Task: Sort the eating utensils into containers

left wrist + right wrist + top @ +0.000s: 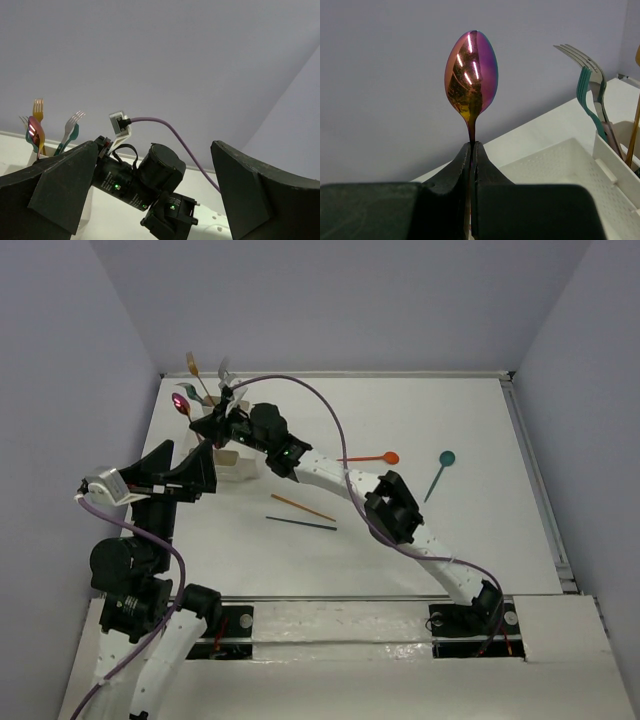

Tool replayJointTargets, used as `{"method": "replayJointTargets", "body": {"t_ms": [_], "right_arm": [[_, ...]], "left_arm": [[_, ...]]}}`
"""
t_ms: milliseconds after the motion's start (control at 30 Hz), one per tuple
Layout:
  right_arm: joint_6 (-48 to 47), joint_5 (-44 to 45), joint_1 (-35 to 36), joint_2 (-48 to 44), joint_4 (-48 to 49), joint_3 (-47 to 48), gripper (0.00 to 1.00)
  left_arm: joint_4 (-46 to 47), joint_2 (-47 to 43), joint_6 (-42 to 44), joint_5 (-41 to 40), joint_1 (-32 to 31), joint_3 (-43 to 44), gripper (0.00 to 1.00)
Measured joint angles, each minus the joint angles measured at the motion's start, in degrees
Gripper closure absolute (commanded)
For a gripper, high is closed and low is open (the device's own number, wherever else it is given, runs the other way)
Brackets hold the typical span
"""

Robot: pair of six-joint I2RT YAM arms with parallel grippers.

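Note:
My right gripper (213, 421) is shut on the handle of an iridescent pink-gold spoon (181, 403). In the right wrist view the gripper (472, 145) holds the spoon (471, 75) upright, bowl up, above a whitish perforated bin (555, 165). Teal, silver and gold forks (590, 75) stand in the compartment beside it (612, 150). My left gripper (192, 472) is open and empty beside the bins (238, 466); its view (154, 148) faces the right arm's wrist. An orange spoon (372, 458), a teal spoon (440, 470), an orange stick (302, 507) and a dark blue stick (300, 523) lie on the table.
The right arm (390, 505) stretches diagonally across the table's middle to the far left. A purple cable (330, 420) arcs over it. Grey walls close the left, back and right sides. The table's right edge has a metal rail (535, 480).

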Motion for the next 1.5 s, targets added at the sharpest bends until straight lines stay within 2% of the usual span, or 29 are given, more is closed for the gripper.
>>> {"method": "replayJointTargets", "body": {"t_ms": [633, 800, 833, 933, 1033, 1500], "right_arm": [[0.02, 0.76, 0.68, 4.46, -0.22, 1.11, 1.00], [-0.11, 0.74, 0.72, 4.46, 0.04, 1.11, 0.86], [-0.24, 0.74, 0.72, 4.46, 0.00, 1.11, 0.79], [-0.50, 0.74, 0.72, 4.46, 0.15, 1.11, 0.71], [-0.83, 0.72, 0.72, 4.46, 0.20, 1.11, 0.65], [-0.94, 0.55, 0.98, 2.82, -0.48, -2.91, 0.56]], "left_arm": [[0.02, -0.22, 0.00, 0.00, -0.63, -0.04, 0.01], [0.02, -0.46, 0.00, 0.00, -0.63, -0.04, 0.01], [0.02, -0.46, 0.00, 0.00, -0.63, -0.04, 0.01], [0.02, -0.46, 0.00, 0.00, -0.63, -0.04, 0.01], [0.02, -0.48, 0.00, 0.00, -0.63, -0.04, 0.01], [0.02, -0.76, 0.00, -0.02, -0.63, -0.07, 0.01]]}}
